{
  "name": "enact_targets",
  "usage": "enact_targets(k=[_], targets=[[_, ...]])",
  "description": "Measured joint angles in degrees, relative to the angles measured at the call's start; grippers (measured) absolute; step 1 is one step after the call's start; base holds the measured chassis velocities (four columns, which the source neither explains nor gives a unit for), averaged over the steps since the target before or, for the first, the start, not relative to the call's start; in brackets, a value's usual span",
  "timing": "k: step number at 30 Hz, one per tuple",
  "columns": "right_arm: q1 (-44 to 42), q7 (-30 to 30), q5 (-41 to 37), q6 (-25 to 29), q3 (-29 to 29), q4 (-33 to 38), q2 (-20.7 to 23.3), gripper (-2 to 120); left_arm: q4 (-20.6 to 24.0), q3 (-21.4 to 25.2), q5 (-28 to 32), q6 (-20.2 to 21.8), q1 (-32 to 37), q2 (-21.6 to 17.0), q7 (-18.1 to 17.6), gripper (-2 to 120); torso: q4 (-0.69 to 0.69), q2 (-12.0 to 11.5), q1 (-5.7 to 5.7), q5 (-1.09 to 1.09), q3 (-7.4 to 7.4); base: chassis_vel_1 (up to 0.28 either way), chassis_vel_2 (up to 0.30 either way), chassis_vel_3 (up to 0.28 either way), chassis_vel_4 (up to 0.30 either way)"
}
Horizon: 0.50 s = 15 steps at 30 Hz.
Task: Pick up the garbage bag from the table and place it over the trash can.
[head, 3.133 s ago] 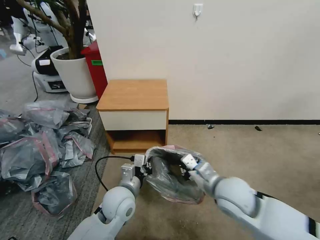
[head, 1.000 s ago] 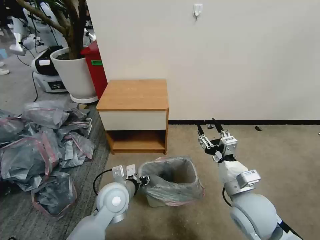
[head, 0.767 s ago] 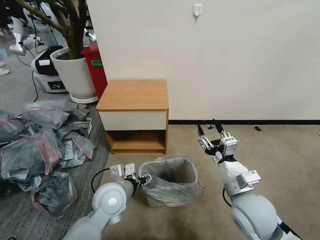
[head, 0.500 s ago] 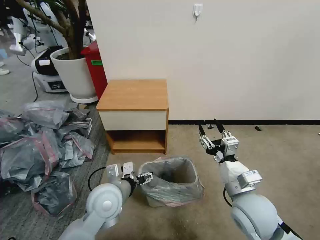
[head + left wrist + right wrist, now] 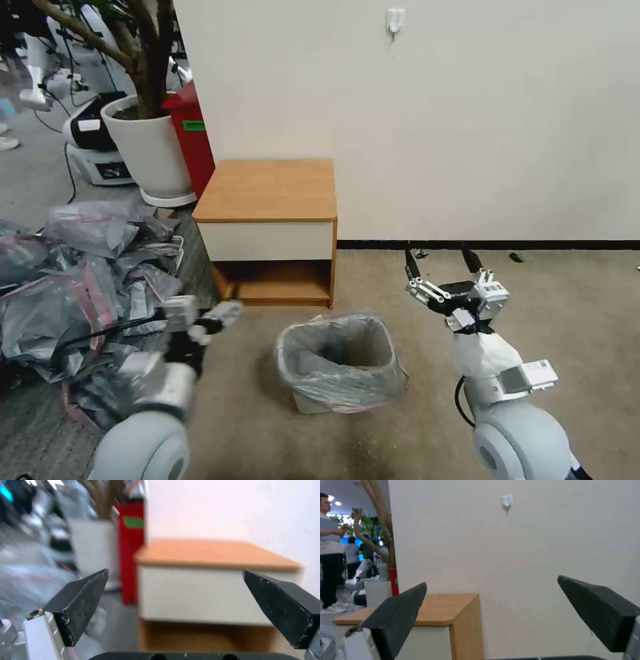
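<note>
**A robot test space dressed as a room corner**

Beige carpet meets a bare cream wall [image 5: 467,120] with a black skirting strip and one white plastic hook [image 5: 395,20]. At ten o'clock stand other white wheeled robots [image 5: 93,143], trailing cables, a large white round plant pot [image 5: 150,153] and a heap of grey-and-pink plastic bags [image 5: 73,280].

One table [image 5: 267,189], one trash can [image 5: 313,403], one garbage bag [image 5: 340,360], two wide-open pincers: left pincer [image 5: 212,315], right pincer [image 5: 442,260].
</note>
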State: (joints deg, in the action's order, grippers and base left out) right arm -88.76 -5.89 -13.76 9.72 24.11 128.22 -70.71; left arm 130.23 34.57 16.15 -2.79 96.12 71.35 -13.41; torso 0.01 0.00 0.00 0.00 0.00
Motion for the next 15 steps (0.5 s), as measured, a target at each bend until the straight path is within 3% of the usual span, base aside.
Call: enact_targets(k=[1, 3, 4, 7, 11, 15], targets=[[0.0, 0.0, 0.0, 0.0, 0.0, 0.0, 0.0, 100, 0.0, 0.0, 0.0, 0.0, 0.0, 0.0, 0.0, 100, 0.00, 0.0, 0.00, 0.00, 0.00, 0.000, 0.000, 0.000, 0.000], [-0.3, 2.2, 1.3, -1.6, 1.0, -1.3, -1.7, 100, -2.4, 2.3, -2.4, -6.5, 1.3, 2.1, 1.4, 100, -0.01, 0.0, 0.00, 0.00, 0.00, 0.000, 0.000, 0.000, 0.000], [-0.3, 2.2, 1.3, -1.6, 1.0, -1.3, -1.7, 100, -2.4, 2.3, -2.4, -6.5, 1.3, 2.1, 1.4, 100, -0.01, 0.0, 0.00, 0.00, 0.00, 0.000, 0.000, 0.000, 0.000], [-0.5, 6.0, 2.0, -5.6, 2.3, -3.3, -3.1, 100, -5.4, 2.5, -3.8, -11.7, 2.5, 4.1, 2.1, 100, -0.01, 0.0, 0.00, 0.00, 0.00, 0.000, 0.000, 0.000, 0.000], [-0.6, 9.1, 3.8, -10.0, 3.9, -6.5, -4.2, 100, -9.5, 1.9, -6.5, -14.9, 2.6, 6.0, 2.4, 100, -0.01, 0.0, 0.00, 0.00, 0.00, 0.000, 0.000, 0.000, 0.000], [-0.1, 9.2, 5.1, -10.5, 5.3, -9.7, -5.2, 100, -12.0, 1.0, -7.4, -15.8, 2.0, 7.6, 2.8, 100, -0.01, 0.0, 0.00, 0.00, 0.00, 0.000, 0.000, 0.000, 0.000]])
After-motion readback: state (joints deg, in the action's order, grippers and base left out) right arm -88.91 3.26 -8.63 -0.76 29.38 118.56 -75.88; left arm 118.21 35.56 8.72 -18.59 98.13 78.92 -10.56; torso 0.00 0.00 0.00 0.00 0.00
